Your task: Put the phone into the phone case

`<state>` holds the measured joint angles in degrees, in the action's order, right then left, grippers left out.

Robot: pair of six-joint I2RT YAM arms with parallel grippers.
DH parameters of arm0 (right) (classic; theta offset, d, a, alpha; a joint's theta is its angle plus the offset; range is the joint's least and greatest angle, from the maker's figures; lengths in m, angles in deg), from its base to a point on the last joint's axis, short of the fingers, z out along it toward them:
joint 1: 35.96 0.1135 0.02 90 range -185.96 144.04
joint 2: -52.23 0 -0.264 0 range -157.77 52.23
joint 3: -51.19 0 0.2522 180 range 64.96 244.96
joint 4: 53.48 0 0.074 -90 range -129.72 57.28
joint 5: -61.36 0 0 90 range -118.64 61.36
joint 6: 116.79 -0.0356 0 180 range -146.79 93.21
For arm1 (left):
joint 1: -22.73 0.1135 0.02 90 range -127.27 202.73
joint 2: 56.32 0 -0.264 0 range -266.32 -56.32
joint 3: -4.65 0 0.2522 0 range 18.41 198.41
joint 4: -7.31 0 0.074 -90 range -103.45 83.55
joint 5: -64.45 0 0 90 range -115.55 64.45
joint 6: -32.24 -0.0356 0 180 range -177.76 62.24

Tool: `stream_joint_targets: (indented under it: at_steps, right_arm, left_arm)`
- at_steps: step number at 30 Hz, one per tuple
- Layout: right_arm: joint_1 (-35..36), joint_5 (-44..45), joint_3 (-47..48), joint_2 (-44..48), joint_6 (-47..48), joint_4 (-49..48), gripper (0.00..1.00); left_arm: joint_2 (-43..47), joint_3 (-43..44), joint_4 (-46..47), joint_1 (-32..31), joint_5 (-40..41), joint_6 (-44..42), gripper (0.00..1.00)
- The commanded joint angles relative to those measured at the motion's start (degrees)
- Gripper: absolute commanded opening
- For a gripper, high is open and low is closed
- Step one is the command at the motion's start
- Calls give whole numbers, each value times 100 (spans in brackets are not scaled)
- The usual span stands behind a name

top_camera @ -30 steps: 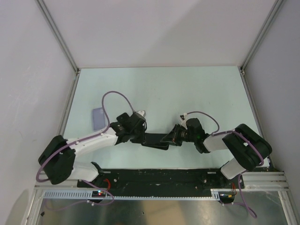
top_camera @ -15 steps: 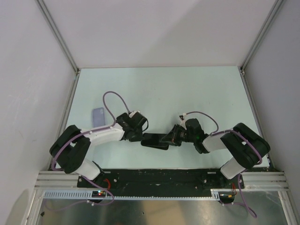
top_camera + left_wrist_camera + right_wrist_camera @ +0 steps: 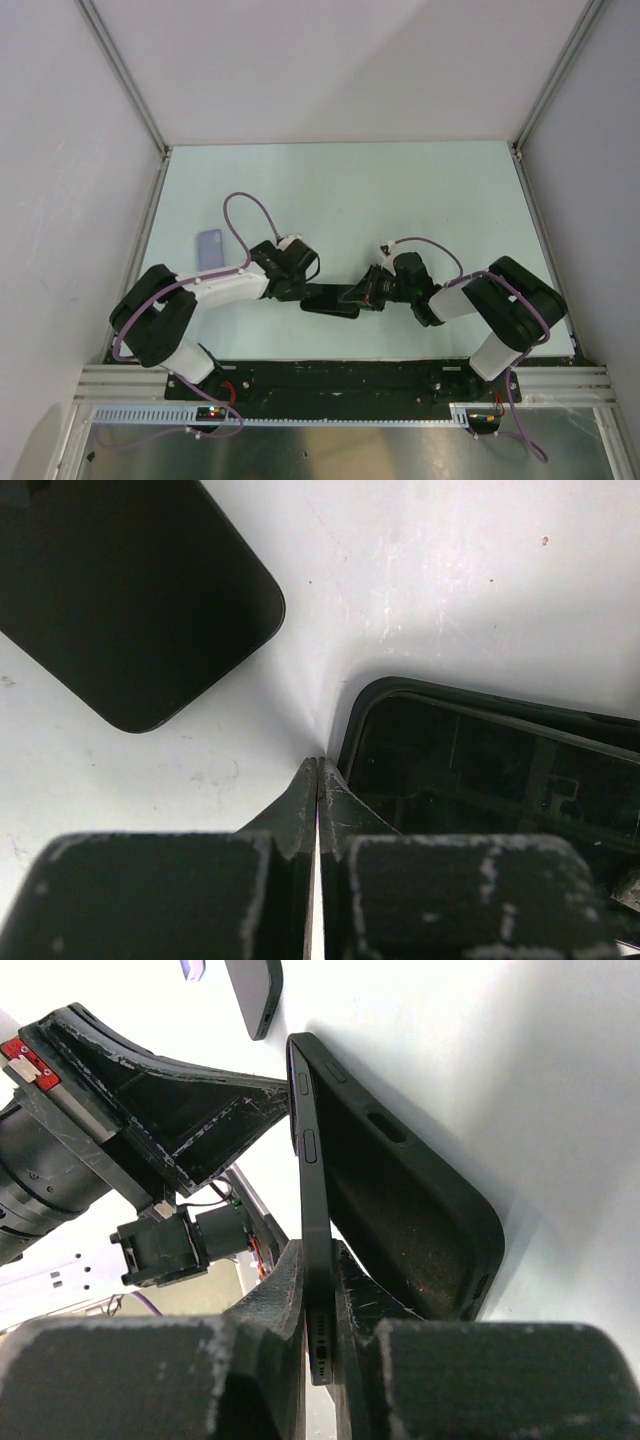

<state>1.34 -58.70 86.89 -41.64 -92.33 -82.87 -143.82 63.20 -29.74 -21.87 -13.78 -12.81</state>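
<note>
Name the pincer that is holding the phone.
The right pincer: it clamps the edge of the phone. The left pincer is shut on nothing, its tips just beside the case's corner.

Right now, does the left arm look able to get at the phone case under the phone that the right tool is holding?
Probably yes: the left tool, shut, sits at a corner of the phone case with nothing between them; the right tool clamps the phone, leaving this end free.

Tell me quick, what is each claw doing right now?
Left gripper: closed, holding nothing.
Right gripper: closed on the edge of the black phone.
</note>
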Motion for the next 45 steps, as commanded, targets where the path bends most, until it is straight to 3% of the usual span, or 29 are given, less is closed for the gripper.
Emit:
stream_joint_targets:
  at_steps: [1, 4, 6, 11, 14, 18, 25, 30, 43, 45]
  right_arm:
    - [272, 501, 195, -387, 294, 892, 0]
    - [200, 553, 212, -332, 426, 1219, 0]
    - [116, 646, 221, -180, 566, 1562, 6]
    - [3, 1008, 351, 508, 1003, 2553, 41]
    - [-37, 1152, 473, 905, 1232, 3058, 51]
    - [-79, 1283, 626, 1349, 1436, 3637, 58]
    - [-94, 1749, 867, 1994, 1772, 4692, 59]
    - [-69, 2109, 915, 2334, 1882, 5185, 55]
    - [521, 2676, 1188, 1818, 1800, 5034, 39]
    - [600, 2805, 1238, 1775, 1799, 5084, 33]
  left_arm:
    - [-180, 68, 388, -156, -285, 82, 0]
    - [-121, 35, 389, -156, -262, 72, 0]
    - [-94, 13, 391, -155, -254, 72, 0]
    - [-72, -23, 389, -160, -250, 75, 0]
    - [-59, -30, 390, -157, -248, 61, 0]
    - [-45, -39, 380, -159, -246, 50, 0]
    - [-36, -59, 388, -160, -241, 57, 0]
    - [-13, -67, 391, -161, -262, 73, 0]
    - [11, -35, 393, -159, -299, 43, 0]
    - [13, -35, 395, -162, -305, 41, 0]
